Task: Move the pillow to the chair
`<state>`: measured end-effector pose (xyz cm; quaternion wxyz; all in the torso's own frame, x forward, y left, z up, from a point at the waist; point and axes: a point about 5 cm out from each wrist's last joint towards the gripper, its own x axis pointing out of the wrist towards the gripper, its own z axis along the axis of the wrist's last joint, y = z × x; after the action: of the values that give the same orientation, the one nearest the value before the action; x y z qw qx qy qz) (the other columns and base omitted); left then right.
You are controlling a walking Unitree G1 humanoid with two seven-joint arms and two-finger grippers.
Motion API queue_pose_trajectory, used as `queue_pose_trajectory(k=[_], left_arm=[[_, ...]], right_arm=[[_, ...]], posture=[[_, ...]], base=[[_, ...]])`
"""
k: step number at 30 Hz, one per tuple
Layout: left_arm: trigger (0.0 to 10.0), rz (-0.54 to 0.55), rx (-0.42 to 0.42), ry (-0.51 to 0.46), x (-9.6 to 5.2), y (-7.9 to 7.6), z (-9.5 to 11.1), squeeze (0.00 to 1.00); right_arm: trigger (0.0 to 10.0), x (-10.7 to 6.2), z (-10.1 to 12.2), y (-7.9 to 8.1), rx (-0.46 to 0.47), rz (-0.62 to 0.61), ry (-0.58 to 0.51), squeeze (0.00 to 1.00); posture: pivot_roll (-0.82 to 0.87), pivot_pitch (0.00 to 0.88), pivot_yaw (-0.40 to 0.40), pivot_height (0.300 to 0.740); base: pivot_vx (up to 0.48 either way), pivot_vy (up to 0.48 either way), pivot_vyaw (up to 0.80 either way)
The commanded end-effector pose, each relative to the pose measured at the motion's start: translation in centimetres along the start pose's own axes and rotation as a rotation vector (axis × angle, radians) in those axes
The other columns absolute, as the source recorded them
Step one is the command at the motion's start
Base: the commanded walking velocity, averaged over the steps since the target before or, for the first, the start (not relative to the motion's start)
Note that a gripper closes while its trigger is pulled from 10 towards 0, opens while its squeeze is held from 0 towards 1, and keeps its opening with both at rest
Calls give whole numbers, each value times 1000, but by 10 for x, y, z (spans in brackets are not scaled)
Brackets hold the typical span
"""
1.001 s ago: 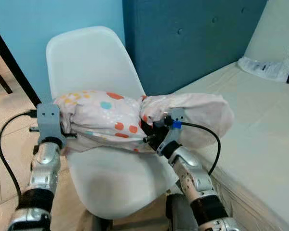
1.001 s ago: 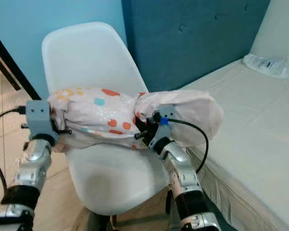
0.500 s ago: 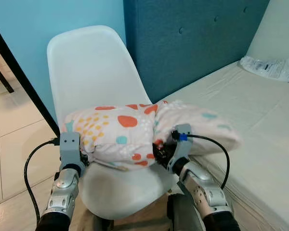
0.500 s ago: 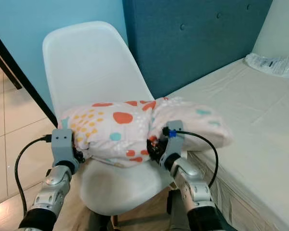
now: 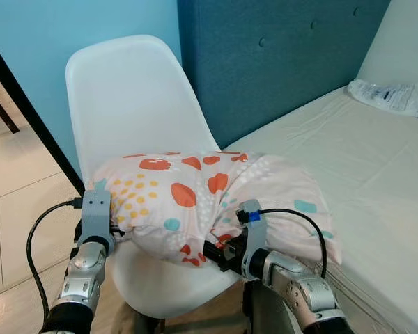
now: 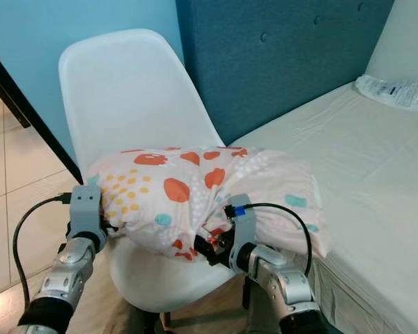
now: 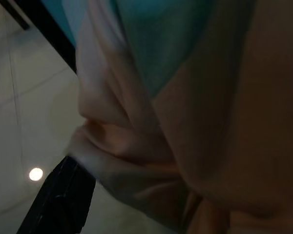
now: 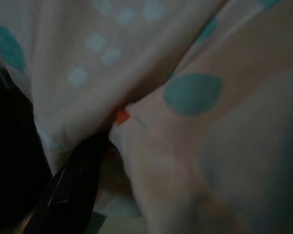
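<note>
Left eye: pillow (image 5: pixel 202 202) lies across the white chair (image 5: pixel 125 97) seat, its right end overhanging the seat's right edge toward the bed (image 5: pixel 376 160). My left gripper (image 5: pixel 115 226) pinches the pillow's left end, my right gripper (image 5: pixel 216 250) clamps its lower front near the seat's front edge. Left wrist: one black finger (image 7: pixel 58 200) against bunched fabric. Right wrist: black finger (image 8: pixel 73 185) buried in dotted cloth.

wall: light blue (image 5: pixel 83 24) | headboard: dark teal, buttoned, upholstered (image 5: pixel 279 56) | bed: cream sheet (image 5: pixel 376 160), clear plastic packet near its far end (image 5: pixel 386 96) | floor: pale glossy tiles (image 5: pixel 14 202) | black furniture leg at left (image 5: pixel 28 104)
</note>
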<state>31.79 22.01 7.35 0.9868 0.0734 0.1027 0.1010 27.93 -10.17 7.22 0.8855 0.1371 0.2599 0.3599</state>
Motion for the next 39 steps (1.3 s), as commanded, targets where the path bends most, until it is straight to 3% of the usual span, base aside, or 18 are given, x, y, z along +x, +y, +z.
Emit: queue_pose_trajectory(k=[1, 3, 6, 7, 8, 9, 14, 20, 24, 29, 30, 36, 38, 39], left_arm=[[10000, 24, 54, 29, 2, 6, -3, 1000], [10000, 43, 75, 26, 3, 11, -1, 1000], [10000, 141, 136, 23, 8, 35, 6, 1000], [10000, 173, 146, 27, 9, 43, 7, 1000], [10000, 173, 146, 27, 9, 43, 7, 1000], [10000, 200, 151, 34, 9, 50, 7, 1000], [10000, 245, 163, 51, 9, 62, 6, 1000], [10000, 232, 174, 84, 8, 56, -2, 1000], [10000, 240, 140, 153, 4, 55, -19, 1000], [10000, 298, 125, 249, -3, 70, -38, 1000], [10000, 313, 133, 266, -4, 74, -40, 0], [10000, 368, 175, 288, -6, 94, -40, 0], [10000, 370, 183, 272, -5, 97, -36, 0], [10000, 328, 196, 212, -1, 94, -26, 0]], right_arm=[[10000, 3, 0, 14, 11, 96, 35, 1000], [10000, 2, 0, 17, 21, 127, 41, 1000], [10000, -7, 0, 31, 13, 253, 51, 973], [10000, -10, 0, 34, 4, 283, 53, 455], [10000, -10, 0, 34, 4, 283, 53, 455], [10000, -13, 0, 37, -3, 305, 52, 0], [10000, -21, -1, 43, -19, 361, 64, 0], [10000, -27, -7, 40, -21, 333, 109, 0], [10000, -34, -8, 40, 13, 342, 84, 0], [10000, -48, -6, 46, 55, 416, 30, 0], [10000, -50, -6, 47, 60, 431, 20, 0], [10000, -57, -1, 54, 76, 502, -28, 0], [10000, -58, 1, 55, 81, 518, -55, 0], [10000, -59, 5, 54, 90, 511, -97, 0]], posture=[[-95, 154, 40, 598], [-95, 153, 42, 598], [-102, 144, 42, 598], [-105, 143, 45, 598], [-105, 143, 45, 598], [-105, 142, 44, 598], [-108, 136, 47, 598], [-116, 142, 47, 598], [-118, 144, 47, 598], [-118, 144, 47, 598], [-118, 144, 47, 598], [-117, 142, 48, 598], [-115, 140, 47, 598], [-110, 140, 46, 598]], base=[[0, 0, 0], [0, 0, 0], [0, 0, 0], [0, 0, 0], [0, 0, 0], [0, 0, 0], [0, 0, 0], [0, 0, 0], [0, 0, 0], [0, 0, 0], [0, 0, 0], [0, 0, 0], [0, 0, 0], [0, 0, 0]])
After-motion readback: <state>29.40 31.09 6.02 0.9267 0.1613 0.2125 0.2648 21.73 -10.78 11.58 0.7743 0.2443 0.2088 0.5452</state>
